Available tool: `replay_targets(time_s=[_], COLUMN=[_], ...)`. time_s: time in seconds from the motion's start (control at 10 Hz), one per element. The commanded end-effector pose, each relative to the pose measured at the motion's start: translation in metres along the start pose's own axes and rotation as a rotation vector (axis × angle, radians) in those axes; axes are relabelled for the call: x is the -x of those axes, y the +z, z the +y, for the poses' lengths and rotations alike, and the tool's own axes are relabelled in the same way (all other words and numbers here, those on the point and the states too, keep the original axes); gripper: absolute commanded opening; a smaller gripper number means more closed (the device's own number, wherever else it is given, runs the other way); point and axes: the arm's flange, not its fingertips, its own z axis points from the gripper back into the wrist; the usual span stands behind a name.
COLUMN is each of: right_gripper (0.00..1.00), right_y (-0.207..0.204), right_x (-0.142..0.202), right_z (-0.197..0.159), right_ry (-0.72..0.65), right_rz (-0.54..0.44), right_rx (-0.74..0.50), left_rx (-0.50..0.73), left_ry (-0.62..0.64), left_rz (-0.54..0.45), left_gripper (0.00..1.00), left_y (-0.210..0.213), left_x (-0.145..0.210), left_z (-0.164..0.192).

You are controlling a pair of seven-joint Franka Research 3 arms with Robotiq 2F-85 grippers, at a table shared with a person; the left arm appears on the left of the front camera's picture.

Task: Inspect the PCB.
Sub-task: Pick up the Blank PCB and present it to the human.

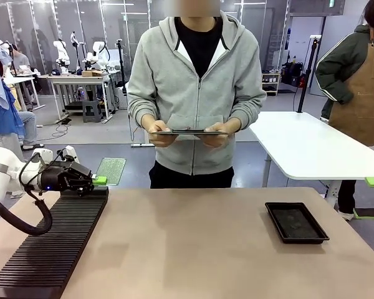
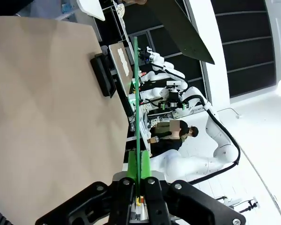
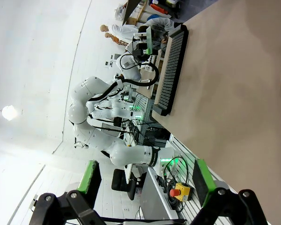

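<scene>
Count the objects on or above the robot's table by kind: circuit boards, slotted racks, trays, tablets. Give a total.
PCB: 1
Slotted rack: 1
Black tray: 1
Tablet: 1
Total: 4

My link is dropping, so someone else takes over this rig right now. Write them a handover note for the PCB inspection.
Left gripper: shut on the PCB, gripping one edge and holding it up in the air above the far end of the black ribbed rack.
Right gripper: open, nothing between its fingers, out past the table's right edge.
Person: at the far side, both hands on a dark tablet.
Black tray: on the table's right part.
Done: PCB lifted and held up.
Left: the inspection outcome cannot be told; the PCB is not yet set down.
</scene>
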Motion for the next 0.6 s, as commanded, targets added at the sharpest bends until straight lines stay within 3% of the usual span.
replay_targets(time_s=[0.0, 0.5], right_gripper=[1.0, 1.0], right_y=[0.0017, 0.0017], right_x=[0.0013, 0.0013], right_z=[0.0006, 0.0006], right_ry=[0.004, 0.004], right_rz=[0.003, 0.003], right_rx=[-0.004, -0.004], left_rx=[0.001, 0.001], left_ry=[0.006, 0.006], left_rz=[0.009, 0.009], left_gripper=[0.03, 0.03], left_y=[-0.0043, -0.0043], left_x=[0.0023, 0.0023], left_z=[0.0008, 0.0008])
